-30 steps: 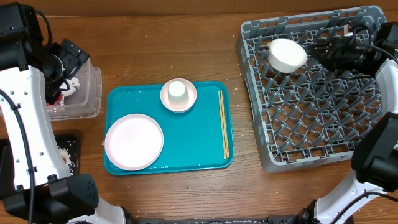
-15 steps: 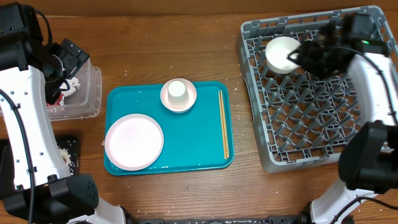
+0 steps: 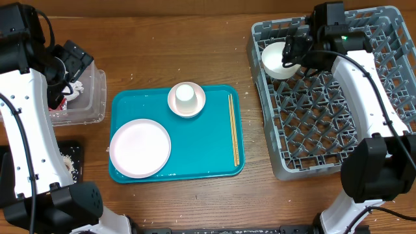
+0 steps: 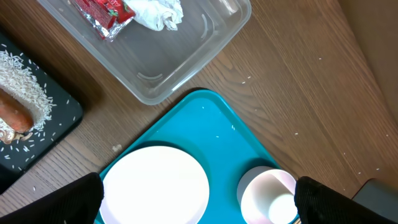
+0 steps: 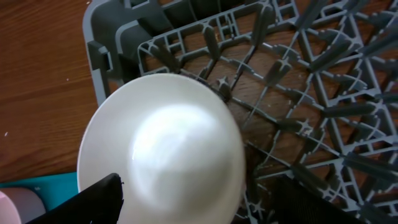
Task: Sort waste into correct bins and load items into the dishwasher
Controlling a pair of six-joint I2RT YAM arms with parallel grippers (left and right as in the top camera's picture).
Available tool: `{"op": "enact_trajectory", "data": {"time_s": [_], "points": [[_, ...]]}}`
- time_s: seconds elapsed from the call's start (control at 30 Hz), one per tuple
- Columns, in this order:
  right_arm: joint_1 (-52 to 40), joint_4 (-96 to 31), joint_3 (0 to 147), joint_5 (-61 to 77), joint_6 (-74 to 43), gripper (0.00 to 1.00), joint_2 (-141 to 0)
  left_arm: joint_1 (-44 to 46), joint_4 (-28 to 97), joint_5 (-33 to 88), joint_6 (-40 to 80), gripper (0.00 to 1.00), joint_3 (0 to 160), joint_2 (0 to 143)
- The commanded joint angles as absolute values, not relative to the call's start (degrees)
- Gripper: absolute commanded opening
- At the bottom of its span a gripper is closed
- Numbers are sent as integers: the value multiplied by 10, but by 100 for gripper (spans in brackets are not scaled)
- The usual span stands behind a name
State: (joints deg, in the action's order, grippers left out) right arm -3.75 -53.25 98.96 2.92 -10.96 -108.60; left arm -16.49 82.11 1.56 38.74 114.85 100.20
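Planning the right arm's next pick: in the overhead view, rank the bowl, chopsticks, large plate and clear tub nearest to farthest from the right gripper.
1. bowl, at the right gripper, rack corner.
2. chopsticks, teal tray right edge.
3. large plate, tray's left.
4. clear tub, far left.

We see a clear tub (image 4: 186,56) holding a red wrapper (image 4: 102,14) and a white napkin (image 4: 155,12). Beside it, a black tray (image 4: 65,115) carries rice (image 4: 25,74) and a sausage (image 4: 12,112). A teal tray (image 4: 205,127) bears a white plate (image 4: 155,186) and a cup (image 4: 273,202).
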Motion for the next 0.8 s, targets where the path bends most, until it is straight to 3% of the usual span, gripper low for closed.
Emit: {"op": "enact_trajectory", "data": {"time_s": [0.0, 0.2, 0.6, 0.77], "points": [[-44, -533, 1006, 6, -115, 78, -1063, -165, 821, 20, 377, 100, 1152, 1003], [-90, -531, 1006, 11, -42, 77, -1064, -165, 821, 20, 377, 100, 1152, 1003], [-146, -526, 1005, -55, -40, 75, -1102, -165, 821, 20, 377, 100, 1152, 1003], [-146, -525, 1005, -65, -45, 69, -1129, -165, 821, 20, 377, 100, 1152, 1003]]}}
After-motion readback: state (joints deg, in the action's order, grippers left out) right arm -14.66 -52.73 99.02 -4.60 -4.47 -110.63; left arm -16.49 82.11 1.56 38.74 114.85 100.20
